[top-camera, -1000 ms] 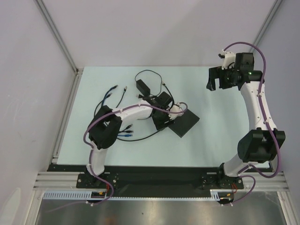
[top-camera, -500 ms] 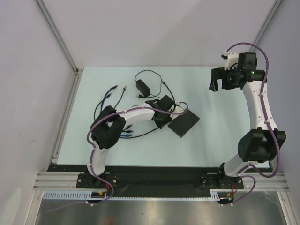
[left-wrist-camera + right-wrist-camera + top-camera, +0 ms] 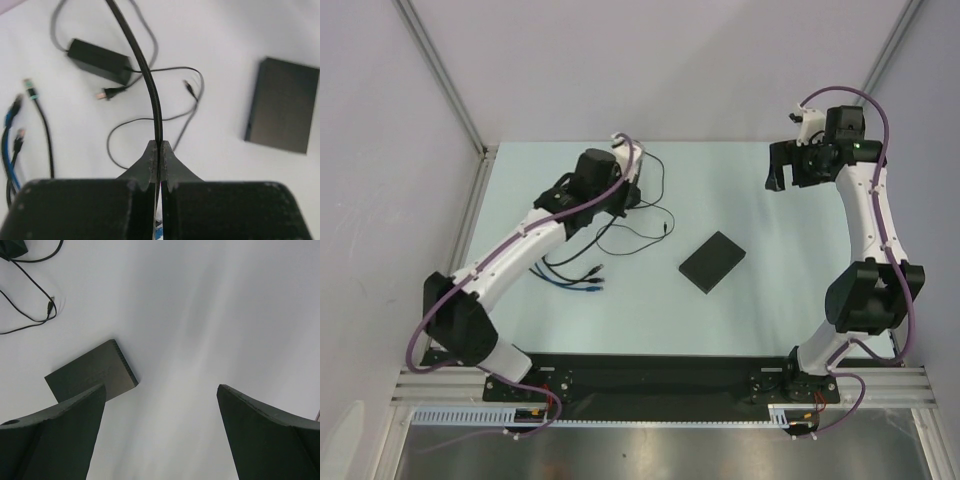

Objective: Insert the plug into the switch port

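One flat matte-black switch [image 3: 713, 261], edge seemingly ribbed; left gripper [image 3: 159, 146] pinches cable [image 3: 148, 85]; right gripper [image 3: 161, 387] wide, empty.

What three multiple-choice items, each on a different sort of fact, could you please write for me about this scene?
1. What state is the right gripper in?
A. shut on a thing
B. open, holding nothing
C. shut, empty

2. What colour is the cable pinched in the left gripper?
A. blue
B. white
C. black

3. Where is the switch?
A. flat on the table, apart from both grippers
B. held in the left gripper
C. held in the right gripper

Answers:
1 B: its jaws stand wide apart with only bare table between them.
2 C: the left wrist view shows a black cable between the closed jaws.
3 A: the top view shows it lying alone between the two arms.
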`<state>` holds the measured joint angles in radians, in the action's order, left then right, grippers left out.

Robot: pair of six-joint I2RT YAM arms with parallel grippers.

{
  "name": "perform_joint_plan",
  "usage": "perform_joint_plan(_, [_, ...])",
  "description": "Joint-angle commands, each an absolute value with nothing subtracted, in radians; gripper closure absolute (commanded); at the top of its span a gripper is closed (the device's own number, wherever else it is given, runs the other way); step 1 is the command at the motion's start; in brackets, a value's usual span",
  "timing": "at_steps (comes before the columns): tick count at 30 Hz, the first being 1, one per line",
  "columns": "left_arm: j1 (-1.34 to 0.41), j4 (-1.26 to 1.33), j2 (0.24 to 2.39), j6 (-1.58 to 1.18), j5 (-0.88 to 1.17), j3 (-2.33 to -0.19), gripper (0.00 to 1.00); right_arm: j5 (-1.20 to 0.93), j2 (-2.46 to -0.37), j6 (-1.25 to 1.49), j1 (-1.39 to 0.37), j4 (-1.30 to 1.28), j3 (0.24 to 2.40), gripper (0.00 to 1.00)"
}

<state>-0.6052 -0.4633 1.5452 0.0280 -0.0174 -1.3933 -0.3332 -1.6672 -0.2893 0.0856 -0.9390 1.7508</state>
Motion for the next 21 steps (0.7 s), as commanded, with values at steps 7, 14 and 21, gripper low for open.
perform_joint_plan(7, [-0.468,-0.471,1.577,-0.248,-0.245,-1.243,1.0,-0.359,-1.715,-0.311,0.064,-0.965,1.825,0.0])
perform_joint_plan(14, [-0.359,-0.486,1.736,-0.302,-0.178,-1.268,0.96,-0.351,-1.743,-0.328,0.046,-0.986,1.847,0.0])
perform_joint_plan(21, [-0.345,-0.554,1.904,-0.146,0.102,-1.388,0.72,-0.365,-1.775,-0.38,0.028,-1.054,1.832,0.0])
